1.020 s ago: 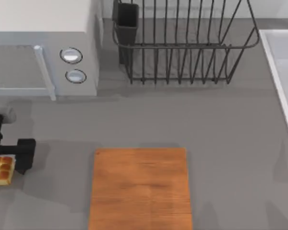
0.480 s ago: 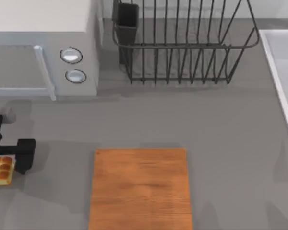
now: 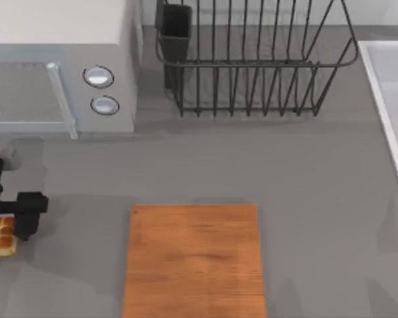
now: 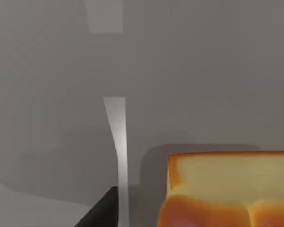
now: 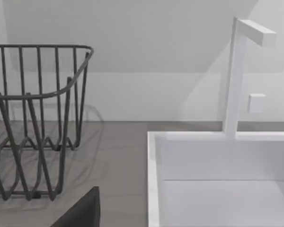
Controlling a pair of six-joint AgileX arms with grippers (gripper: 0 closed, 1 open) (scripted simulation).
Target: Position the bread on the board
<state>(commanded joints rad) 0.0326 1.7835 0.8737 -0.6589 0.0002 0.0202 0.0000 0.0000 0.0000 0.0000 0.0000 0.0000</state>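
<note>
At the lower left edge of the top view, the small golden-orange block of bread rolls (image 3: 0,236) lies on the grey surface (image 3: 305,172), well apart from the flat orange-brown wooden board (image 3: 194,262) at lower centre. The left gripper (image 3: 6,215) sits just beside the bread; whether its fingers are apart, I cannot tell. Farther up stand a grey microwave (image 3: 60,66) and dark wire rack (image 3: 252,59).

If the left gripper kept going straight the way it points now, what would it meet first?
Probably the bread: the left gripper points down at the table's left edge, right over it. Depth is unclear.

matte black blocky left arm (image 3: 16,205), angular links
</note>
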